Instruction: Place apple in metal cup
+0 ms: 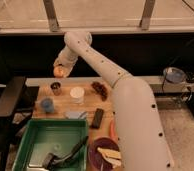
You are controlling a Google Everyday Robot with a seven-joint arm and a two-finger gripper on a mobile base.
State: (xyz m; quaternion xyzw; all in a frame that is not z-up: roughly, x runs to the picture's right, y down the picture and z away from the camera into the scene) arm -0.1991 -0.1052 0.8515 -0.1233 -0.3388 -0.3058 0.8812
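The apple [58, 72] is a small yellow-orange fruit held in the air by my gripper [59, 69], which is shut on it at the far left end of the long white arm. The metal cup [55, 88] stands upright on the wooden table near its back left corner, a short way below the apple and slightly left of it. The apple hangs above the cup without touching it.
A white cup [77, 94] stands right of the metal cup, a blue cup [47, 105] in front of it. A dark brown item [100, 90], a black bar [97, 118], a green bin [50, 145] with utensils and a purple plate [104, 152] share the table.
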